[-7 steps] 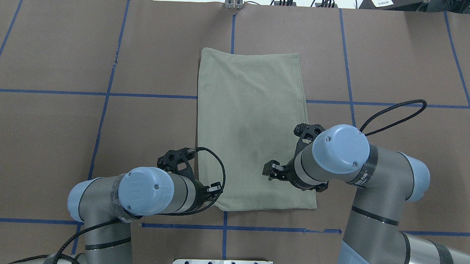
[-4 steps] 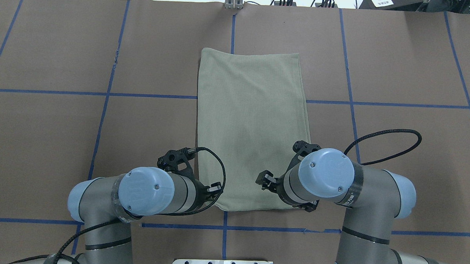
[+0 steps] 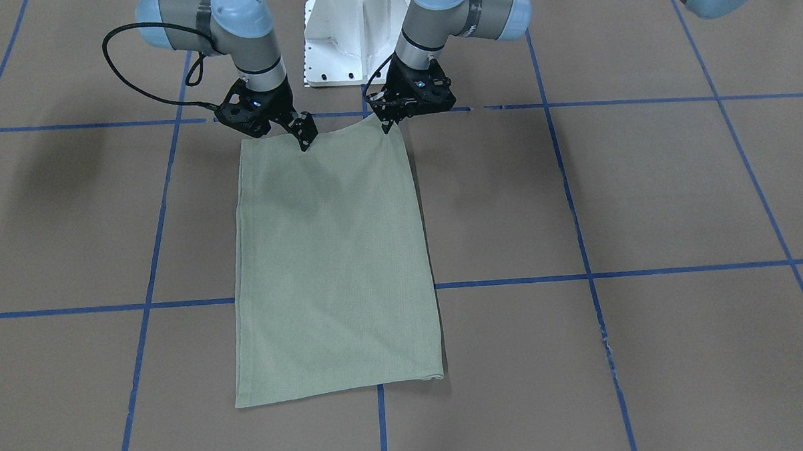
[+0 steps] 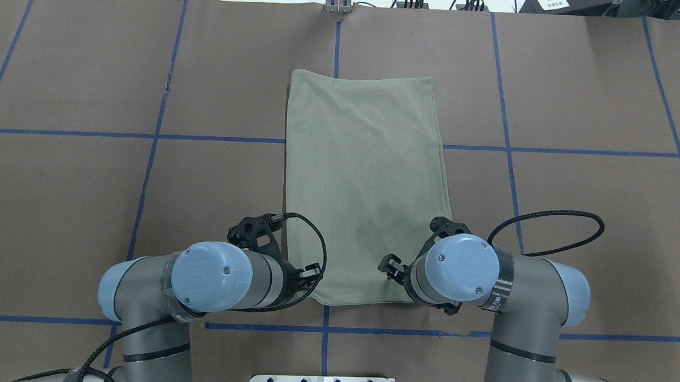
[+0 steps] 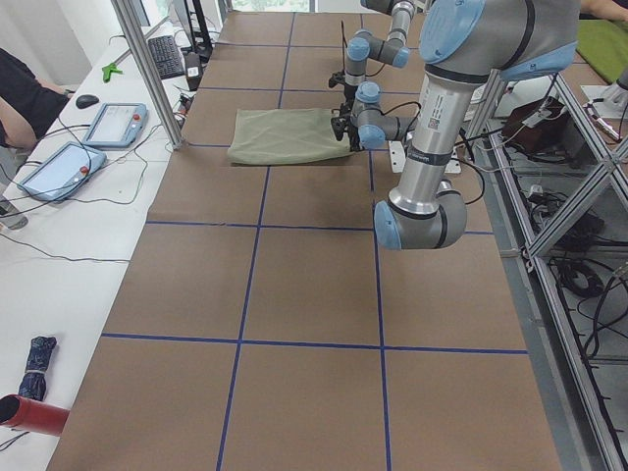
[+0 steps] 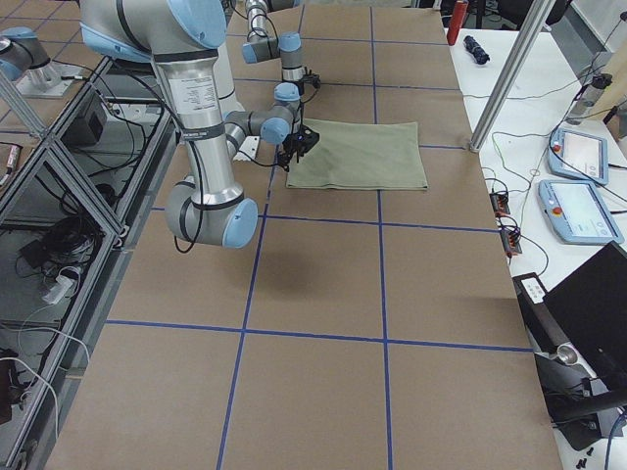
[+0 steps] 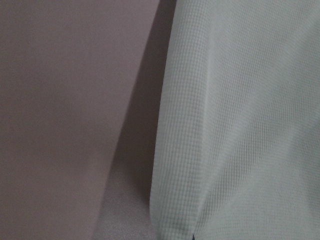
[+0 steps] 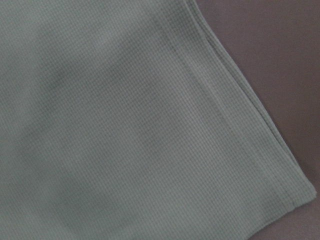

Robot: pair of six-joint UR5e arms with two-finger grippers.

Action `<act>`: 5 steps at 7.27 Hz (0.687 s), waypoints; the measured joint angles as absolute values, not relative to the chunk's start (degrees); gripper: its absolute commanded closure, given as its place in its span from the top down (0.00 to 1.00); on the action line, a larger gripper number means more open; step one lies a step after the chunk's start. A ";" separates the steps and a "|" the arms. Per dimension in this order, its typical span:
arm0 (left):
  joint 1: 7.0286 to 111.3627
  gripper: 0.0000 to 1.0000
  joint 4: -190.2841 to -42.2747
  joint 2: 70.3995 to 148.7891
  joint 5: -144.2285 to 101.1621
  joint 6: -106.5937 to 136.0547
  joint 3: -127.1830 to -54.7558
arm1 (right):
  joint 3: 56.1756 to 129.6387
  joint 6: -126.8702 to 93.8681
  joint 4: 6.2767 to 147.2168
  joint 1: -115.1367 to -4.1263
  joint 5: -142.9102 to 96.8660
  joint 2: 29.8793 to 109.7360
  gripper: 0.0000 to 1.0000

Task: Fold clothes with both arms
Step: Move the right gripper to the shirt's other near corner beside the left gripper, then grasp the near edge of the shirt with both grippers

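On the brown tabletop [image 4: 219, 96], the folded green shirt [image 4: 363, 175] is lying flat. The left gripper [image 3: 386, 124] is pinching its near corner, jaws closed on fabric. The right gripper [image 3: 304, 141] is hanging over the same edge; its jaws are wide open.

My right arm [image 4: 518, 276] pulled back toward the base and swung in. The wrist cap that sat over the shirt [image 4: 363, 175] at its right edge now covers the near right corner. Right gripper [image 3: 303, 141] only crept closer to the near hem — cable loop [image 4: 565, 214] dropped back with it.
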State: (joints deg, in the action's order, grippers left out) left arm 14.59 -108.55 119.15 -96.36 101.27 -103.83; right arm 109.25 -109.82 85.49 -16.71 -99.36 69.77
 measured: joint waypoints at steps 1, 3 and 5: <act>14.56 0.00 -108.54 119.15 -96.39 101.29 -103.83 | 109.01 -109.88 85.49 -16.43 -98.99 70.04 1.00; 14.46 0.00 -108.56 119.18 -96.41 101.28 -103.80 | 108.78 -109.98 85.44 -16.26 -98.81 70.73 1.00; 14.29 0.00 -108.57 119.24 -96.36 101.33 -103.85 | 108.80 -110.40 85.43 -16.19 -98.79 71.02 0.43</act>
State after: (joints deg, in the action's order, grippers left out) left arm 14.29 -108.57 119.24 -96.36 101.33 -103.85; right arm 108.80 -110.40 85.43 -16.19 -98.79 71.02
